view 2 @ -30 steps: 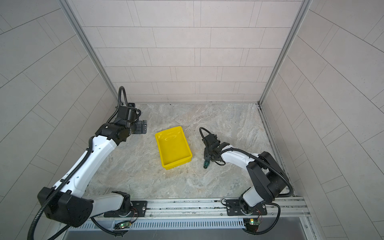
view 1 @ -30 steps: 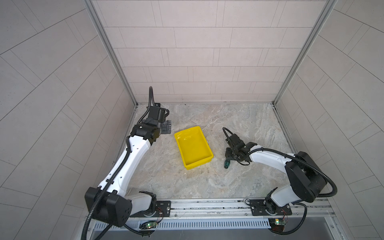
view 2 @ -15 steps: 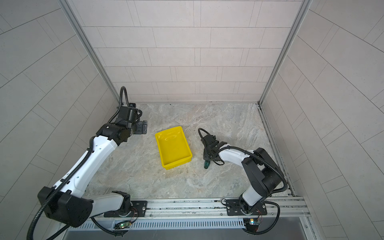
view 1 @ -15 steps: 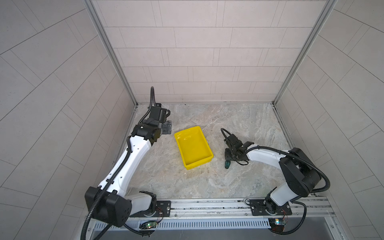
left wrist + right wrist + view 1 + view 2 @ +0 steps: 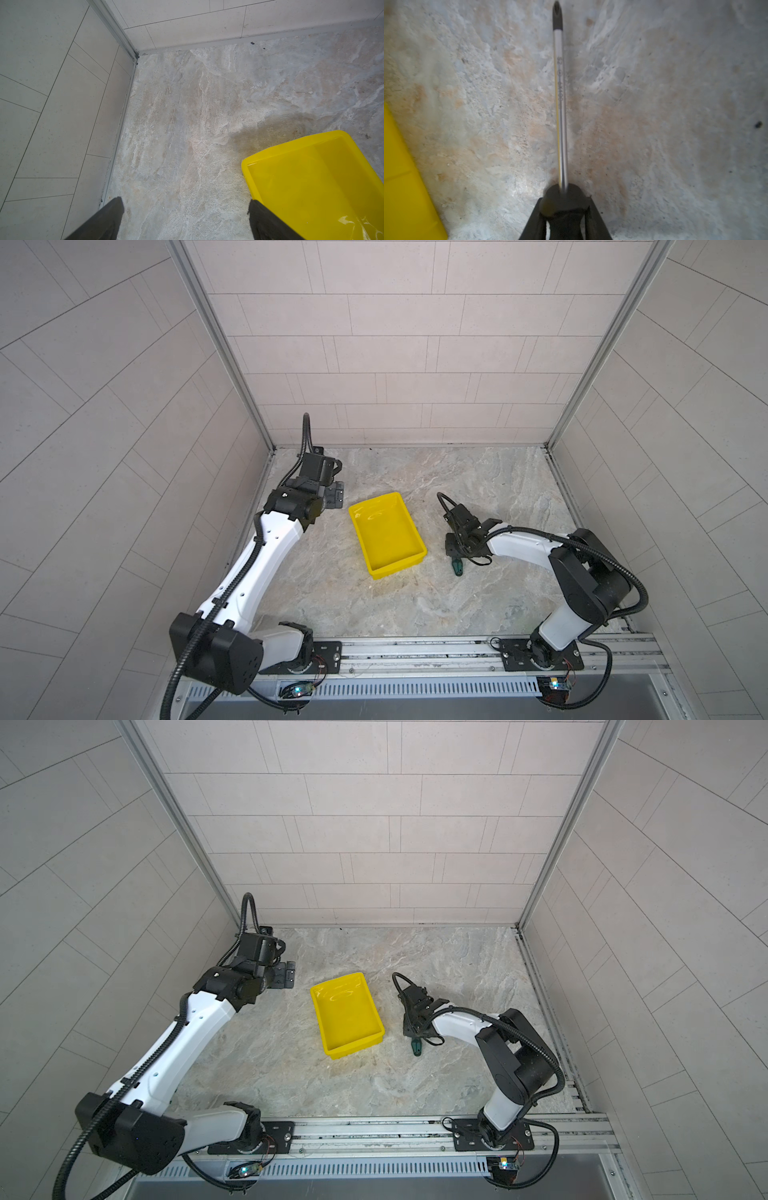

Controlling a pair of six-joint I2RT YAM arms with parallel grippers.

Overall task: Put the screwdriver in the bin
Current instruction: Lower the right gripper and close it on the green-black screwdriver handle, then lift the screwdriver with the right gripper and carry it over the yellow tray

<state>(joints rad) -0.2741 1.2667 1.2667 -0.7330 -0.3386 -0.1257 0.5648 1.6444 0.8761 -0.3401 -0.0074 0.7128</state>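
Just clamped narrow onto screwdriver handle, right of centre in a top view, with right gripper; probably ready to lift toward bin at centre. Left gripper wide, empty.

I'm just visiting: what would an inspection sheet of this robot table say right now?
Surface: marbled tabletop, no spills seen.
Job's things: screwdriver outside the bin, beside it; bin holds nothing.
Clutter: nothing seen.
Grippers: right gripper, jaws shut on the screwdriver's handle; left gripper, jaws open, holding nothing.
Cables: black hoses along both arms, clear of the bin.
Surroundings: pale tiled walls on three sides; metal rail in front.
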